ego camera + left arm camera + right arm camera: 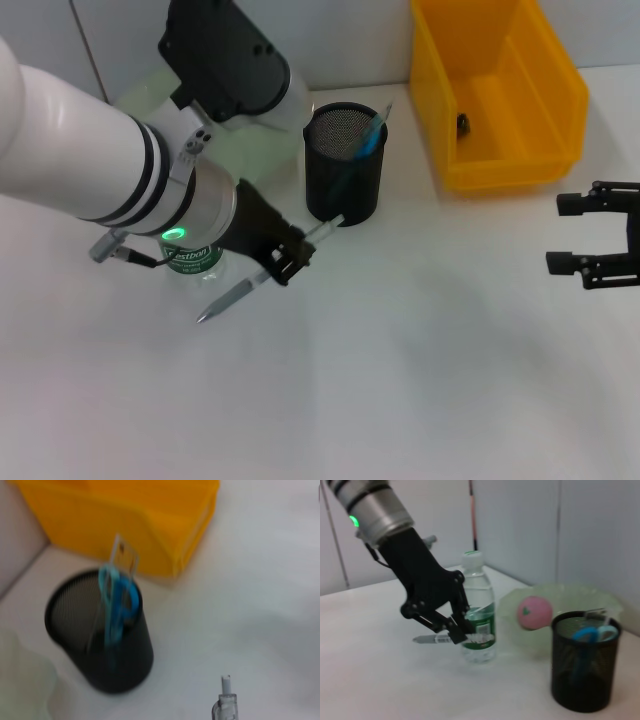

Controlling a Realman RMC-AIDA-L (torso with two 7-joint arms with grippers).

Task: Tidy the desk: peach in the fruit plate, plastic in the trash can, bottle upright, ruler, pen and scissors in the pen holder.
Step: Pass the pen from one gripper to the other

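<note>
Left gripper [285,260] clamped, arm reaching forward; right gripper [568,234] moving slowly with jaws apart.

You're looking at a plain white worktop [420,380] under soft, even light, backed by a pale grey panelled wall [580,525] with thin vertical seams, where a slim reddish strip [472,510] runs upright behind the far edge.

The head camera looks steeply down on the white desk [420,380] from above, taking in both arms. The left wrist camera sits low and close, facing the black pen holder [100,635] with the yellow bin [130,525] behind it. The right wrist camera looks sideways across the desk from near table height, farther off. All three share the pen holder [584,662].
</note>
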